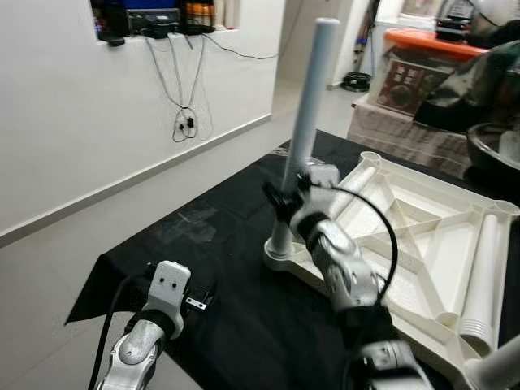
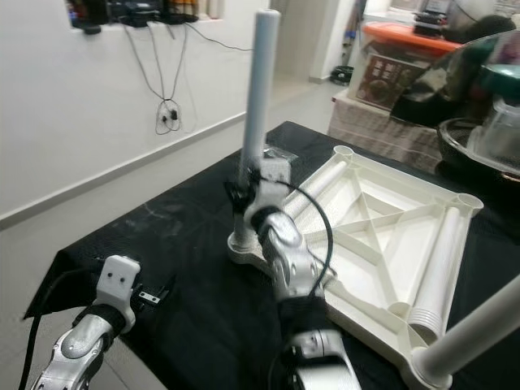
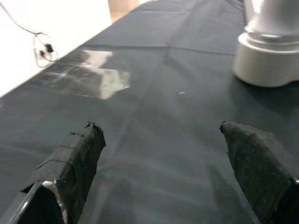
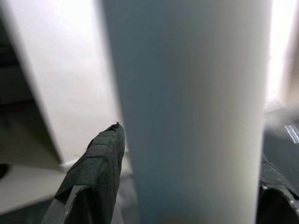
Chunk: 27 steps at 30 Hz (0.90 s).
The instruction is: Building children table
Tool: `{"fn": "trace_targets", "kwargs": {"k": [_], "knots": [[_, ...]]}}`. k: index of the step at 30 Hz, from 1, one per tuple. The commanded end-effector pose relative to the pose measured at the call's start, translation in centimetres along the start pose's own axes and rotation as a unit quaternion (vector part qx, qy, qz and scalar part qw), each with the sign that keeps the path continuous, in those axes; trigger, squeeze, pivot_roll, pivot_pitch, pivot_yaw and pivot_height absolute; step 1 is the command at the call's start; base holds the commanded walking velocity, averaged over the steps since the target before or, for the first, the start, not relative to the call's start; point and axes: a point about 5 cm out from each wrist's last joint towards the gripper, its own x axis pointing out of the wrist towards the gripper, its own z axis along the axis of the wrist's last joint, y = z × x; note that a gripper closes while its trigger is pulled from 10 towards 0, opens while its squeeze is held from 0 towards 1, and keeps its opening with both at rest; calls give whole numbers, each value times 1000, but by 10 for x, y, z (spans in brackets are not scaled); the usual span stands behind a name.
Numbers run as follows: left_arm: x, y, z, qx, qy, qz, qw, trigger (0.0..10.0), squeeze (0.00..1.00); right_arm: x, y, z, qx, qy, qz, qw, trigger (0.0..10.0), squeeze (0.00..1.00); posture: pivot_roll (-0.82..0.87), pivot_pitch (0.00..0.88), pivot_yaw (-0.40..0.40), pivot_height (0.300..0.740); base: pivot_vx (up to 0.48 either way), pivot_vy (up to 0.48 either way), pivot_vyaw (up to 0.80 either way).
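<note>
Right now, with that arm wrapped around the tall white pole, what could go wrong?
The upright leg leans a little in its corner socket, so a push from the right gripper, whose fingers sit around it, might jam or tip it rather than seat it. The upside-down tabletop lies loose on the black cloth and may slide, since the left gripper hovers open over bare cloth and steadies nothing. A loose leg lying in the tabletop could roll.

Both arms were jointed silver metal. Black cables looped along each. The left tool (image 3: 159, 154) had black, tape-wrapped fingers (image 3: 74, 158).
</note>
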Motion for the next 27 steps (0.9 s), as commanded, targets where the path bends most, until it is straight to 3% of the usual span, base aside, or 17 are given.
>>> {"fn": "trace_targets", "kwargs": {"k": [1, 2, 3, 4, 7, 10, 11, 12, 13, 17, 19, 20, 21, 23, 24, 25, 27], "knots": [[-1, 0, -3, -1, 5, -2, 1000, 10000, 0, 4, 13, -1, 1, -10, 97, 995, 10000, 0, 79, 0, -90, 740, 0, 0, 0], [0, -1, -3, 1, 4, -2, 1000, 10000, 0, 7, 25, -7, -14, -1, 168, 986, 3333, 0, 92, 0, -98, 740, 0, 0, 0], [0, -1, -3, 1, 4, -2, 1000, 10000, 0, 7, 25, -7, -14, -1, 168, 986, 3333, 0, 92, 0, -98, 740, 0, 0, 0], [0, -1, -2, 1, 2, -1, 1000, 10000, 0, 8, 33, -13, -17, 15, 211, 977, 0, 0, 92, 0, -98, 740, 0, 0, 0], [-1, 0, -1, 0, 2, 3, 1000, 10000, 0, 10, 38, -20, -30, 31, 213, 976, 0, 0, 105, 0, -110, 740, 0, 0, 0], [-3, 2, -2, -2, 3, 7, 1000, 10000, 0, 16, 33, -29, -61, 51, 135, 988, 0, 0, 105, 0, -108, 740, 0, 0, 0], [-5, 2, -4, -2, 6, 7, 1000, 10000, 0, 17, 21, -35, -78, 74, 36, 994, 0, 0, 96, 0, -102, 740, 0, 0, 0], [-5, 2, -4, -2, 6, 7, 1000, 10000, 0, 17, 21, -35, -78, 74, 36, 994, 0, 0, 96, 0, -102, 740, 0, 0, 0], [-7, 1, -5, -3, 7, 6, 1000, 10000, 0, 18, 12, -39, -89, 89, -28, 992, 0, 0, 96, 0, -102, 740, 0, 0, 0], [-7, 1, -5, -3, 8, 5, 1000, 10000, 0, 17, 6, -41, -95, 98, -63, 989, 0, 0, 96, 0, -102, 740, 0, 0, 0], [-5, -1, -5, -3, 10, 0, 1000, 10000, 0, -24, -28, -59, -108, 122, -291, 943, 0, 0, 76, 0, -85, 740, 0, 0, 0], [-5, -1, -5, -3, 10, 0, 1000, 10000, 0, -24, -28, -59, -108, 122, -291, 943, 0, 0, 76, 0, -85, 740, 0, 0, 0], [-4, -1, -4, -3, 9, -1, 1000, 10000, 0, -35, -28, -59, -99, 114, -321, 935, 10000, 0, 73, 0, -84, 740, 0, 0, 0], [-3, 0, -4, -2, 9, -2, 1000, 10000, 0, -36, -23, -55, -89, 98, -309, 942, 10000, 0, 63, 0, -78, 740, 0, 0, 0], [-3, 0, -5, -2, 10, -3, 1000, 10000, 0, -32, -17, -47, -60, 66, -281, 955, 10000, 0, 63, 0, -78, 740, 0, 0, 0], [-3, -1, -5, -1, 10, -5, 1000, 10000, 0, -26, -19, -40, -56, 50, -261, 962, 10000, 1000, 74, 0, -83, 740, 0, 0, 0], [-3, -2, -4, 0, 10, -6, 1000, 10000, 0, -23, -21, -36, -56, 44, -254, 965, 10000, 1000, 74, 0, -83, 740, 0, 0, 0]]}}
